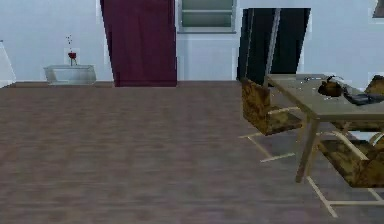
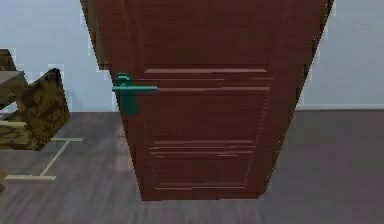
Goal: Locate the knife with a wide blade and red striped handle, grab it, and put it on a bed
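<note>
Knife whereabouts cannot be told; no spot can be given for the knife. The state of the tool cannot be told either.

In the forward view a dark wooden floor (image 1: pixel 140 150) is seen running to a pale wall (image 1: pixel 50 35). Against that wall a maroon curtain (image 1: pixel 140 40) is hung left of the middle and a black curtain (image 1: pixel 272 45) right of it. Between them, high up, part of a pale window (image 1: pixel 207 14) is seen. Near the forward view's left a low pale stand (image 1: pixel 70 74) is set against the wall, and a small red-stemmed thing (image 1: pixel 71 52) is stood on it; what it is cannot be made out. At the forward view's right a wooden surface (image 1: pixel 305 100) is placed. A dark rounded thing (image 1: pixel 328 88) lies on it, with a flat dark thing (image 1: pixel 358 97) just beside that and a further dark shape (image 1: pixel 376 88) at the picture's edge. Three chairs with mottled brown upholstery are drawn up to it, one (image 1: pixel 265 105) at its far left end, one nearer and one beyond it.

In the arm side view a red-brown panelled door (image 2: pixel 205 100) is seen close by, fitted with a teal handle (image 2: pixel 130 88) on its left side. At the arm side view's left a mottled brown chair (image 2: pixel 40 105) is seen on a pale frame, with a corner of the surface (image 2: pixel 8 80) just above it.
</note>
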Controlling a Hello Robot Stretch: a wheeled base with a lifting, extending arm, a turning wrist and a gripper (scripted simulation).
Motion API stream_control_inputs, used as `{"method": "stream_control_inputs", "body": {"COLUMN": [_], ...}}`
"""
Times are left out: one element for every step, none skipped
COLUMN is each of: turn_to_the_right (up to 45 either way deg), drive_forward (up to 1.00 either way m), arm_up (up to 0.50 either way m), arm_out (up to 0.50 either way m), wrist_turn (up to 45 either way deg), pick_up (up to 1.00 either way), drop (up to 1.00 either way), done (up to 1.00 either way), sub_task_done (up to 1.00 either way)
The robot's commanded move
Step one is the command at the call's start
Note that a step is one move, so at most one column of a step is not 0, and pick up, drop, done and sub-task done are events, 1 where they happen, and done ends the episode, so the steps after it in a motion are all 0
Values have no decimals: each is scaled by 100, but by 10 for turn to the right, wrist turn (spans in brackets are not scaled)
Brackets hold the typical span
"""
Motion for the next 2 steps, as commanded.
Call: {"method": "stream_control_inputs", "body": {"turn_to_the_right": [0, 0], "drive_forward": [100, 40], "arm_up": [0, 0], "arm_out": [0, 0], "wrist_turn": [0, 0], "pick_up": [0, 0], "drop": [0, 0], "done": [0, 0], "sub_task_done": [0, 0]}}
